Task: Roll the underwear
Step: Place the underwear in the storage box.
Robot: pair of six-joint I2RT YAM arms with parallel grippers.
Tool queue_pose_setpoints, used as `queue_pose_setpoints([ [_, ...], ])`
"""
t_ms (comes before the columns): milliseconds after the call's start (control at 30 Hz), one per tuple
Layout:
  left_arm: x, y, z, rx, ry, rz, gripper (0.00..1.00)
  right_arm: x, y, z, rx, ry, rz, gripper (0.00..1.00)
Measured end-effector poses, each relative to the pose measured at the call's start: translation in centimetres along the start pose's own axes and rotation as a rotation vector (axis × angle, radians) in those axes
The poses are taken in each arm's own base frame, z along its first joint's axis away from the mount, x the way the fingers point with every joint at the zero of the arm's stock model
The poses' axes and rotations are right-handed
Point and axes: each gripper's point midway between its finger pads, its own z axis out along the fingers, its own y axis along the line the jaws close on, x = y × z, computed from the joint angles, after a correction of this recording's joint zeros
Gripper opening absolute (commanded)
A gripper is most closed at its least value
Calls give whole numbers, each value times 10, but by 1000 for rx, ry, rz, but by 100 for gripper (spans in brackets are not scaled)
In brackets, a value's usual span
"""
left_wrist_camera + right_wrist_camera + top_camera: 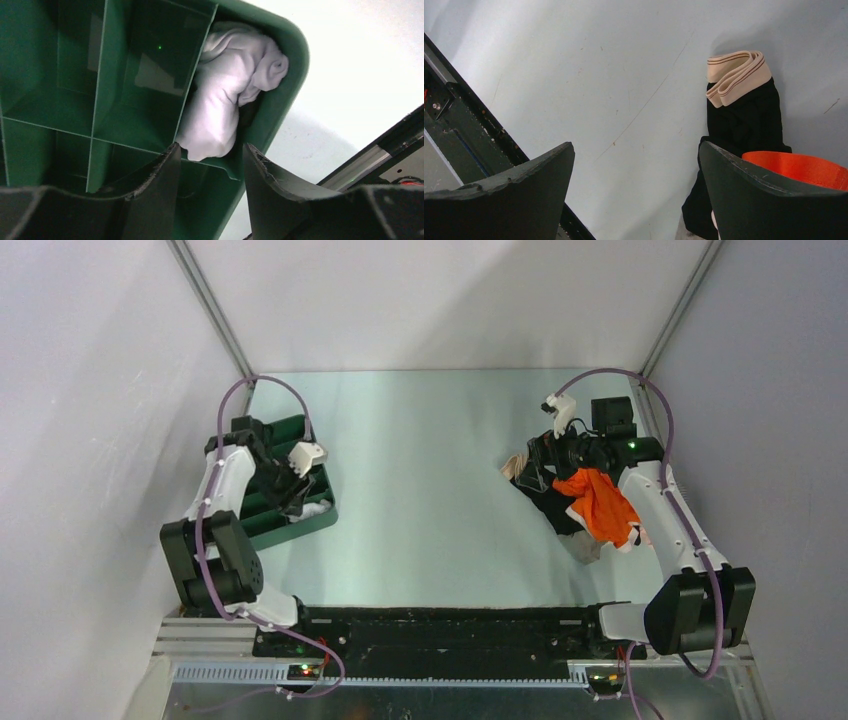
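Where it sits, undies roll (227, 95) runs w/ divider (199, 62).

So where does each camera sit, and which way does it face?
Top external: above and behind the arms, looking down on the table; both arms show.
Left wrist: on that arm, looking past the left gripper into a green tray with a white roll.
Right wrist: on that arm, looking past the right gripper at black underwear and an orange pair.
Shared: top and left wrist both show the tray.
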Motion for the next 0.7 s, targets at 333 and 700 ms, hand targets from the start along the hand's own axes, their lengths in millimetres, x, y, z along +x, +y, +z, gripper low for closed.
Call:
queue_pose_setpoints([
  [333,27,6,41,28,111,-148,43,2,0,4,-15,6,10,100],
  [700,-66,32,-62,-194,-135,-180,99,0,1,4,-13,1,46,100],
])
